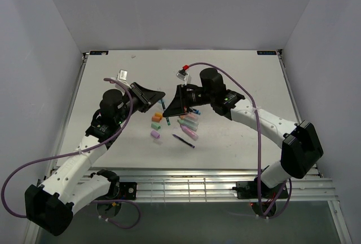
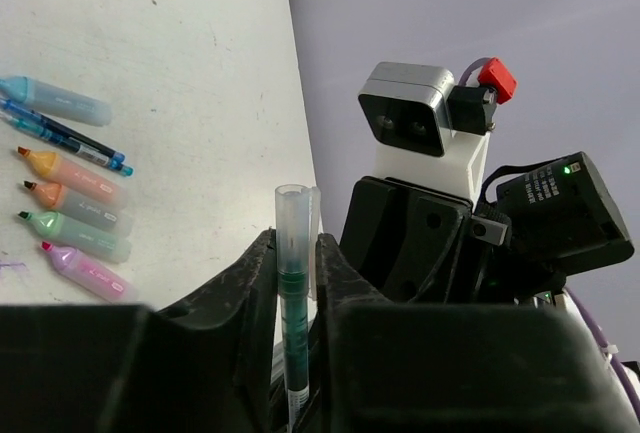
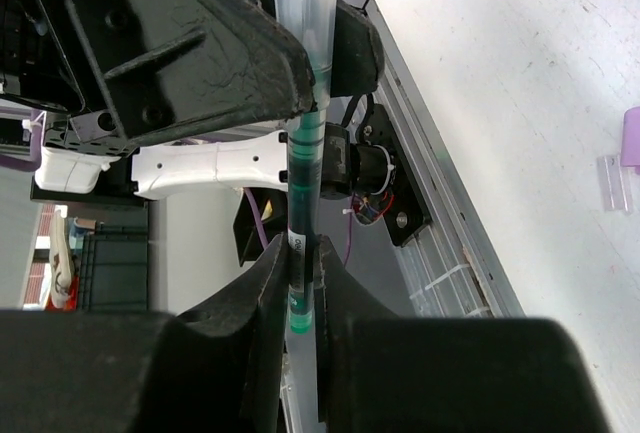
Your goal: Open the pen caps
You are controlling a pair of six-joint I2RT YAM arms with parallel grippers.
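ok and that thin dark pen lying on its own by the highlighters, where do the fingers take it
Mid-barrel on the thin dark pen, probably, coming straight down and closing across its width: it lies flat and diagonal, apart from the highlighters. Its capped end is too small to tell. The left gripper and right gripper are both shut on the clear pen.

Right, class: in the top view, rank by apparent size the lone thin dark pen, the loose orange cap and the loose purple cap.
Largest: thin dark pen. Then orange cap and purple cap, which look about alike, so unranked.
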